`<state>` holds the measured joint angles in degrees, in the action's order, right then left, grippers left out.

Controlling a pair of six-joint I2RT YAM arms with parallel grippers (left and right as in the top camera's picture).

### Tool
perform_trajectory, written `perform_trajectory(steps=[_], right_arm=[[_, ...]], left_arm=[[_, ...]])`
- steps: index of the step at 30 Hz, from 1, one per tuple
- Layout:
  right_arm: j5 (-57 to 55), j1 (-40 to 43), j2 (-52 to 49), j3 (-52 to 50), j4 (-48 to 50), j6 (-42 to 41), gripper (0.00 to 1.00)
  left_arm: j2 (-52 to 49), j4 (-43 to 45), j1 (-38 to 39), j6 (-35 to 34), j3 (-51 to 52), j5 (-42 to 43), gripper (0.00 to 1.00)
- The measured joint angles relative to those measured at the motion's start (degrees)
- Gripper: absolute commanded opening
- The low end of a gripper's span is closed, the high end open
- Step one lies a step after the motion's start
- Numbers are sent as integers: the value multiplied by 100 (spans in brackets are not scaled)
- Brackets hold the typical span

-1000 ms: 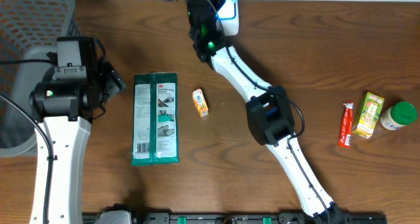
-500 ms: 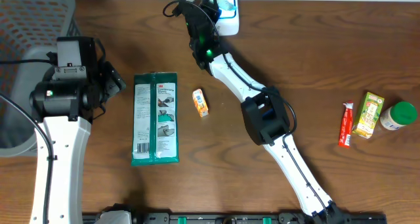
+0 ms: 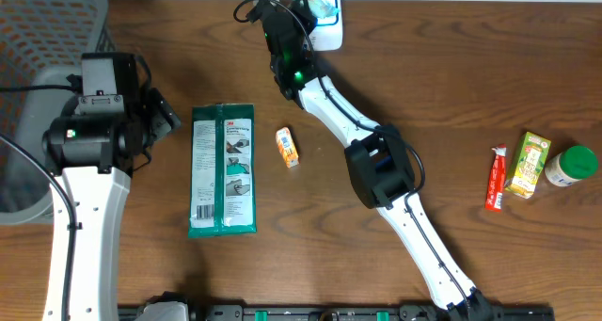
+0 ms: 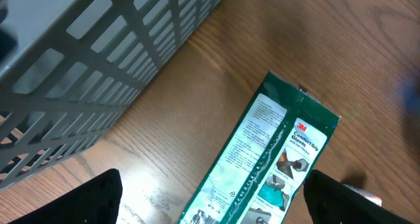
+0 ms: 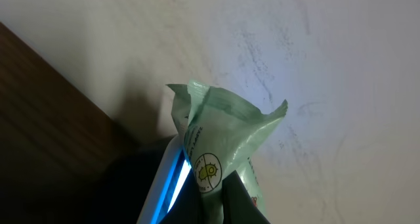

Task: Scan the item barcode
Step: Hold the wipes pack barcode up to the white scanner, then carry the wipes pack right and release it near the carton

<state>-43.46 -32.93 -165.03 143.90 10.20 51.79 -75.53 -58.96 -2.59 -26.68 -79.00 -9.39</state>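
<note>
One pouch (image 5: pixel 223 135) within right end effector (image 5: pixel 215 194)

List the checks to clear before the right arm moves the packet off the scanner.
1. Grip: right fingers shut on the pale green packet: ok.
2. Position: packet held over the scanner, blue light on: ok.
3. Barcode facing the scanner: cannot tell.
4. Other arm: left fingers open, holding nothing: ok.
5. Next item: 3M pack flat on the table, apart from both arms: ok.

White links (image 3: pixel 89 227), black joints (image 3: pixel 381 170), black left gripper (image 4: pixel 213 191)
</note>
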Motion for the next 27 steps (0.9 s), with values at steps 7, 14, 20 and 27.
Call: perform_trajectory(steps=[7,14,20,27], right_arm=[[44,13,393,-9,-868,-243,1],[273,13,1882,-44,-4382,-1606,1],[1700,149,3512,4,-7563,-3342,1],[3832,1049,4118,55,-9665,-4354,1]], left_arm=[[0,-2,0,2,0,2,89],[0,-2,0,0,0,0,89],[0,4,0,2,0,-2,89],[0,0,0,0,0,0,89]])
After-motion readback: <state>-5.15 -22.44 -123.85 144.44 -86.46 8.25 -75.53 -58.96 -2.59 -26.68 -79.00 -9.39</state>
